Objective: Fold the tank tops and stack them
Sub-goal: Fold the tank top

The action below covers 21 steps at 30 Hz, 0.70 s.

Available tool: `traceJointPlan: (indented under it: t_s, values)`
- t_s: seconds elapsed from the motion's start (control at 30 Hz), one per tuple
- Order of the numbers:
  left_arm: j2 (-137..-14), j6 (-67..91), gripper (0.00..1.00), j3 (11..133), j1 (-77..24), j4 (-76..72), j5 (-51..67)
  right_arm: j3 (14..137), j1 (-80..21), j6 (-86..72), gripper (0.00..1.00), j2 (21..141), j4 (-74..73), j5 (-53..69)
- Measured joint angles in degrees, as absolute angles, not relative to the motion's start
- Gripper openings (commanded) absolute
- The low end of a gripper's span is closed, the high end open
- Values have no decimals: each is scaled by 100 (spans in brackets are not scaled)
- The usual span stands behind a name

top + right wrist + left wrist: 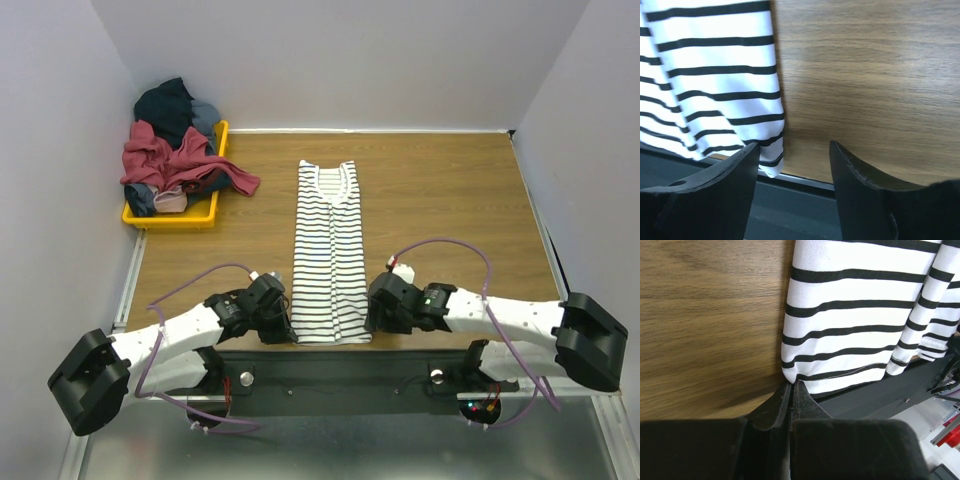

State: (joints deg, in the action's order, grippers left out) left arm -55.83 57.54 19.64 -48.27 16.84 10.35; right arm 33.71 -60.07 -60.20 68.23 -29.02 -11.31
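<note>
Here the striped tank top (pixel 332 255) lies folded lengthwise on the table (pixel 450 190). The left gripper (pixel 791 386) is clenched, apparently on one hem corner; the right gripper (pixel 795 150) gapes at the other.

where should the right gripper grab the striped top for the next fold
The near right hem corner, coming in from the near edge. The top lies flat in a long narrow strip, and that corner seems to poke just past the wood, so a finger can likely slip under. The left gripper pinches the matching left corner.

Table (pixel 450 200) open right of tank top (pixel 330 250); tray (pixel 170 221) blocks far-left.
</note>
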Motion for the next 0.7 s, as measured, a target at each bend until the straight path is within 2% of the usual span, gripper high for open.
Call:
traceJointPlan:
  t_s: [0.1, 0.63, 0.7]
  values:
    - [-5586, 5741, 8, 1975, -4827, 1704, 1026, 3371, -6007, -6038, 53, 7011, -2895, -1098]
    - [-5586, 5677, 8, 1997, -4827, 1739, 989, 3557, -6018, -6003, 54, 7500, -2381, -823]
    - [-5588, 5660, 8, 2001, -4827, 1741, 985, 3551, -6045, -6012, 51, 7507, -2346, -786]
